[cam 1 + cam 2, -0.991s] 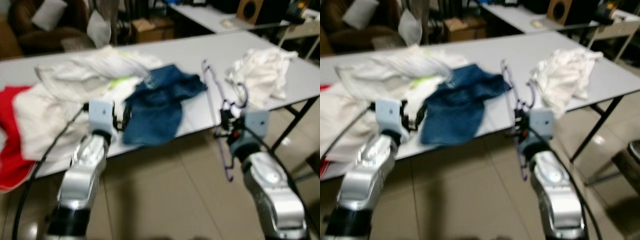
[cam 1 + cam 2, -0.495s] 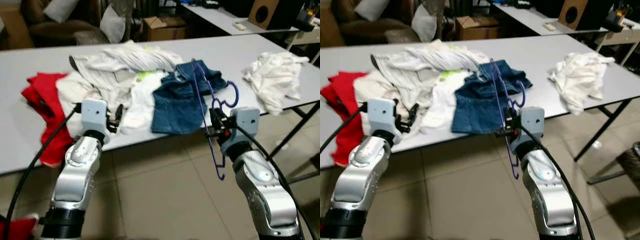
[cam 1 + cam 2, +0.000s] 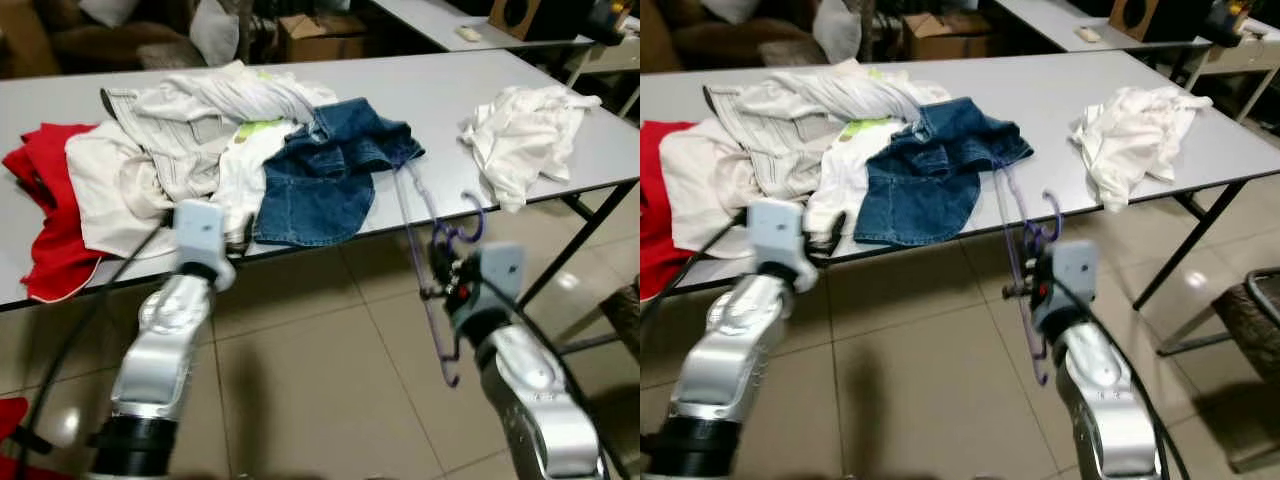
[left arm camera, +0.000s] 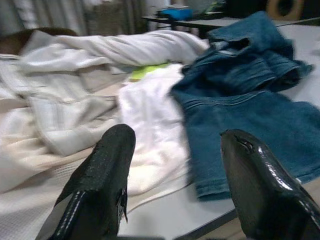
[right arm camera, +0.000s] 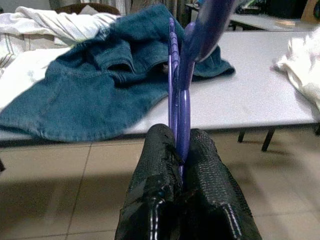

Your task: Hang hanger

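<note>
A thin purple hanger [image 3: 428, 270] stands roughly upright in front of the table's near edge, hook [image 3: 470, 225] toward the right. My right gripper [image 3: 440, 288] is shut on it near the neck; in the right wrist view the two black fingers [image 5: 160, 165] pinch the purple wire [image 5: 182, 100]. My left gripper [image 4: 175, 170] is open and holds nothing. It sits at the table's front edge by the white clothes [image 3: 835, 185], with the blue denim garment [image 4: 250, 100] just beyond it.
A long grey table [image 3: 450, 90] carries a pile of white and striped clothes [image 3: 190, 130], a red garment [image 3: 45, 200], the denim garment [image 3: 330, 175] and a white cloth [image 3: 525, 135]. Black table legs [image 3: 590, 230] stand at the right. A cardboard box [image 3: 320, 22] lies behind. Tiled floor is below.
The whole view has shifted, so the camera moved. The right gripper stays shut on the hanger, which has moved level and still stands in front of the table edge.
</note>
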You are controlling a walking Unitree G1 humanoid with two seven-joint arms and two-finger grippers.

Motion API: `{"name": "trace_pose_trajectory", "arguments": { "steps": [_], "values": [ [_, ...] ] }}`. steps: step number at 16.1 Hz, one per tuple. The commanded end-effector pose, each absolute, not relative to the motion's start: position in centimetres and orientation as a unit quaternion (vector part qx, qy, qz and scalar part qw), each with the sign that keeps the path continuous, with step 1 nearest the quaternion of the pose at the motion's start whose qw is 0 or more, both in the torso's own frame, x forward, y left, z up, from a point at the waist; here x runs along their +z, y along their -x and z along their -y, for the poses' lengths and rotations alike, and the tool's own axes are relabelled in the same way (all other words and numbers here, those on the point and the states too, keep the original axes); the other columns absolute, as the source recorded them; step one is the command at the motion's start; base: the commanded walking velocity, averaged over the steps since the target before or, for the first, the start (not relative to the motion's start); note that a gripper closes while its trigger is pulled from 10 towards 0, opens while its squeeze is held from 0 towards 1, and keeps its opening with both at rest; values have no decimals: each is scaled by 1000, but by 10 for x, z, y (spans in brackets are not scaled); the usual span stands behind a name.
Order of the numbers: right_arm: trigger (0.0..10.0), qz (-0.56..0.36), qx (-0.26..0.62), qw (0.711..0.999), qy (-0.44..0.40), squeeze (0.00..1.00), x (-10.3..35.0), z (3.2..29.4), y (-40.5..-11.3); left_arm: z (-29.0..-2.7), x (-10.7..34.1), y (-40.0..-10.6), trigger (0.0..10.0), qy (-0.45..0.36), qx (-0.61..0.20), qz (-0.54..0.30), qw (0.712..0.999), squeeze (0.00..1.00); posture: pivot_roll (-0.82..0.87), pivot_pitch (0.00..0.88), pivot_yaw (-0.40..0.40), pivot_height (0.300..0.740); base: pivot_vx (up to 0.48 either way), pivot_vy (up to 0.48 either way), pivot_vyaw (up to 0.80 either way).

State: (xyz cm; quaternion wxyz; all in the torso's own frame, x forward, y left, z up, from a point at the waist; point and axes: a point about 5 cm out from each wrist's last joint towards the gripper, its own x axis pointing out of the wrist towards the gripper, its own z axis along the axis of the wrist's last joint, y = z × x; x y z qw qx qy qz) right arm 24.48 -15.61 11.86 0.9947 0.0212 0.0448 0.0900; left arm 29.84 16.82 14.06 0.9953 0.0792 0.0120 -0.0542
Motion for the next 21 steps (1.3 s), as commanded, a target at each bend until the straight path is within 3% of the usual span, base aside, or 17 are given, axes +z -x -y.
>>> {"name": "trace_pose_trajectory", "arguments": {
  "steps": [1,6,10,21],
  "values": [
    [10000,-35,80,996,-24,0,121,163,-244,-166,137,-297,10000,-85,-63,-16,994,0,-195,0,-9,740,0,0,0],
    [10000,-20,87,996,19,0,122,171,-235,-172,133,-296,10000,-83,-59,-11,995,0,-197,0,-10,740,105,0,0],
    [10000,-14,67,998,-13,0,125,173,-239,-173,130,-295,10000,-87,-57,-16,994,0,-195,0,-13,740,292,0,0],
    [10000,0,83,997,-2,0,131,166,-241,-171,130,-295,10000,-86,-61,-13,994,0,-198,0,-8,740,303,0,0]
  ]
}}
